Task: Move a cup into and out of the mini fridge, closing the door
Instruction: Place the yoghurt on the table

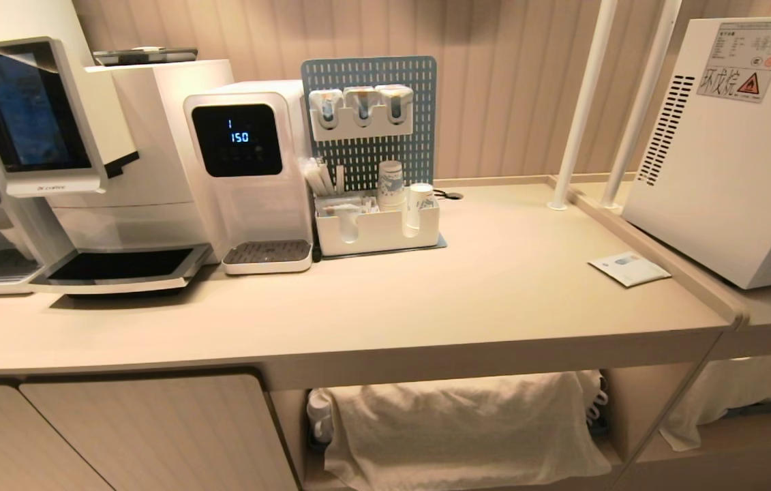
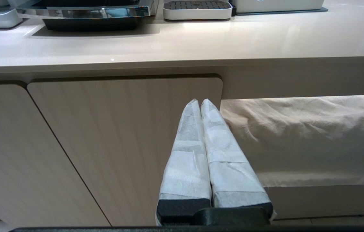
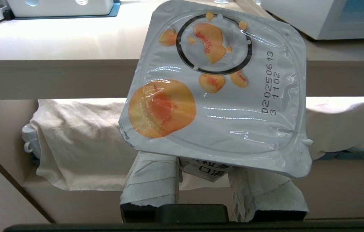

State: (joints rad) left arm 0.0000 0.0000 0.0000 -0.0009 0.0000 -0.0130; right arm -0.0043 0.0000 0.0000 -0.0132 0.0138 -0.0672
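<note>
The right pincer (image 3: 206, 167) has the cup (image 3: 214, 87) clamped between its two cloth-wrapped fingers (image 3: 151, 180), the jaws part-way closed on the cup's body just under the lid. It hangs below the bench (image 1: 494, 286), in front of the open shelf where a pale cloth (image 3: 79, 141) is draped. The left pincer (image 2: 200, 103) is parked low before a cabinet door (image 2: 120, 135), its wrapped fingers pressed together on nothing.

Neither arm shows in the head view. From there the mini fridge (image 1: 733, 170) stands at about two o'clock on a side bench, showing its vented side and warning sticker; its door front runs off the edge of the view, so I cannot say whether it is open.

As I judge it, the step in hand is carrying the cup up and over to the fridge. Doing it well means lifting clear of the bench edge first, keeping the cup from tipping further, and holding the squeeze gentle, since a thin plastic wall would likely buckle. The door will probably need the free left arm.

The cup itself is white, with a squarish foil lid, rounded at the corners, crinkled, glossy. It is printed with orange peach pieces, a black ring and a date code along one side. The lid faces the wrist camera, tilted.
</note>
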